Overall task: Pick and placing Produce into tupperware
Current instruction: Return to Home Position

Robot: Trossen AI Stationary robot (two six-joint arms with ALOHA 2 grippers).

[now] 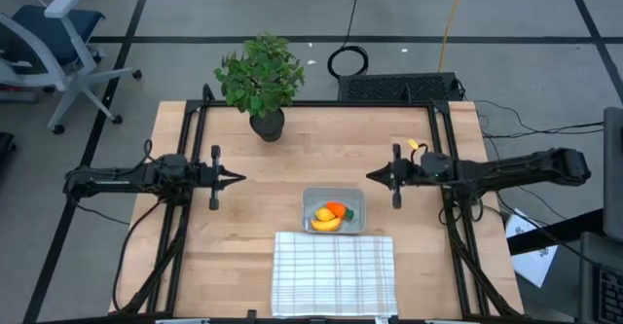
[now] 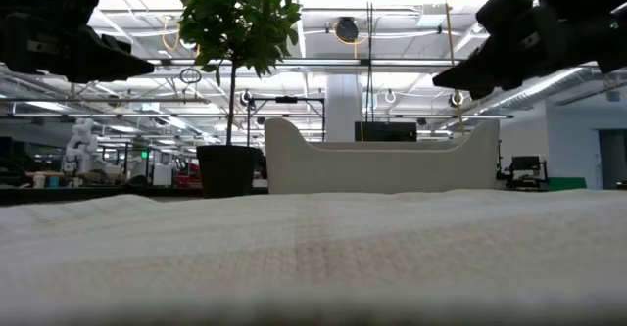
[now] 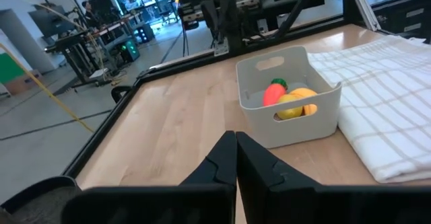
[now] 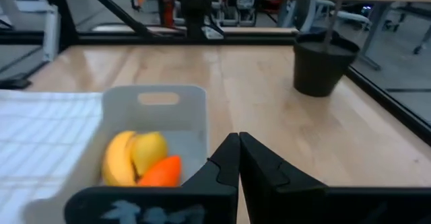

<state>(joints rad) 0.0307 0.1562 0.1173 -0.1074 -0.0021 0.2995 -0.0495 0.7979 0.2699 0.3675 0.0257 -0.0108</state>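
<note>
**All 3 produce pcs in tupperware, both arms off to the sides**

You've got a light wood tabletop (image 1: 243, 227) w/ a black frame round its edge. A white checked cloth (image 1: 334, 270) lies flat at the edge opposite the potted plant (image 1: 260, 76). The plant stands in a dark pot (image 1: 268, 125) near the other edge.

The tupperware (image 1: 354, 197) sits upright on the wood btwn plant and cloth, just beside the cloth's edge; can't tell if they touch. Inside it are the carrot (image 1: 336, 208), the banana (image 1: 326, 225) and the lemon (image 1: 320, 214), bunched together, w/ the banana nearest the cloth.

The left gripper (image 1: 237, 178) is over the tabletop's left part. The right gripper (image 1: 373, 175) is over the right part. They point at each other, well apart, w/ the tupperware lower btwn them. In the low view both hang well above the surface. Each wrist view shows the jaws pressed together, nothing held.

Room: grey floor (image 1: 146, 22) w/ dark tape lines, an office chair (image 1: 49, 32) off the tabletop's left corner on the plant side, and cables beyond the plant. The low view looks over the cloth to a bright workshop w/ ceiling lights and benches.
</note>
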